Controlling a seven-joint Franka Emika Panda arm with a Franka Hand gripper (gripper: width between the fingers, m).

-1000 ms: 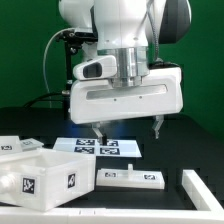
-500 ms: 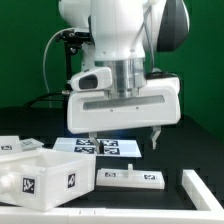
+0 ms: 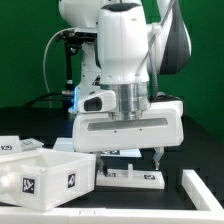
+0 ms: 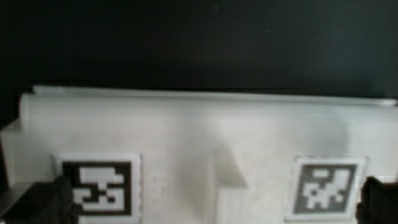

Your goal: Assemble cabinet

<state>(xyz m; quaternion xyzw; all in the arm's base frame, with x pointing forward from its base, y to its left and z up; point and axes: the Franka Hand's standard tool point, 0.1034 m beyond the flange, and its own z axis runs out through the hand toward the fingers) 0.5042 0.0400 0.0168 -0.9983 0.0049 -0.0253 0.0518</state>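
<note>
My gripper (image 3: pixel 128 162) is open and low over a flat white panel (image 3: pixel 135 178) that bears two tag markers and lies on the black table. Its fingers (image 3: pixel 157 157) hang down at either end of the panel, just above it. In the wrist view the panel (image 4: pixel 196 130) fills the lower part of the frame with its two tags, and the dark fingertips (image 4: pixel 22 205) stand at its two ends; the gripper (image 4: pixel 199 212) holds nothing. The large white cabinet box (image 3: pixel 40 175) with tags on its side sits at the exterior view's left, beside the panel.
The marker board (image 3: pixel 112 151) lies behind the panel, mostly hidden by the gripper. Another white part (image 3: pixel 202 190) lies at the exterior view's right front. A green wall stands behind the arm.
The gripper has come down and slightly toward the front, from above the marker board to just over the white panel. Its fingers stay spread.
</note>
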